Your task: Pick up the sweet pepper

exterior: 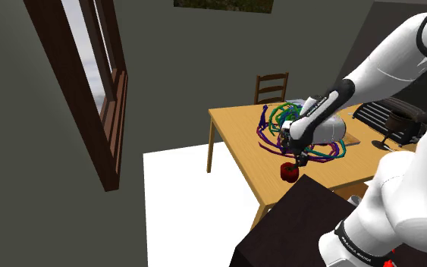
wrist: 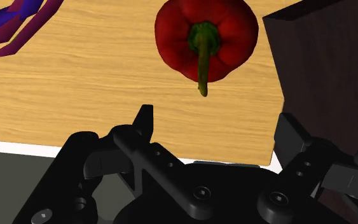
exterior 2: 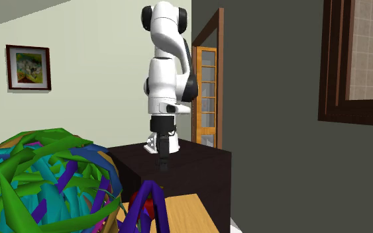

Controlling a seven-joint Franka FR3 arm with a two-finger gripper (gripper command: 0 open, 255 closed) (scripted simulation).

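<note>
A dark red sweet pepper (wrist: 206, 38) with a green stem stands on the wooden table (wrist: 75, 83) near its corner, stem pointing up. My black gripper (wrist: 217, 127) is open, its fingers (wrist: 144, 121) spread wide, and hovers above the pepper without touching it; the pepper lies ahead of the fingertips, not between them. In the shoulder view the pepper (exterior: 288, 172) sits by the table's near edge, just below and to the left of the gripper (exterior: 302, 160). From the second exterior view the gripper (exterior 2: 161, 162) hangs in front of the stand, above the partly hidden pepper (exterior 2: 140, 198).
A big tangle of purple, green and teal ribbon-like loops (exterior: 299, 129) lies on the table behind the pepper. The dark stand (wrist: 323, 70) rises right beside the table corner. A wooden chair (exterior: 271, 87) stands at the far side, and a window frame (exterior: 105, 91) lines the shoulder view's left wall.
</note>
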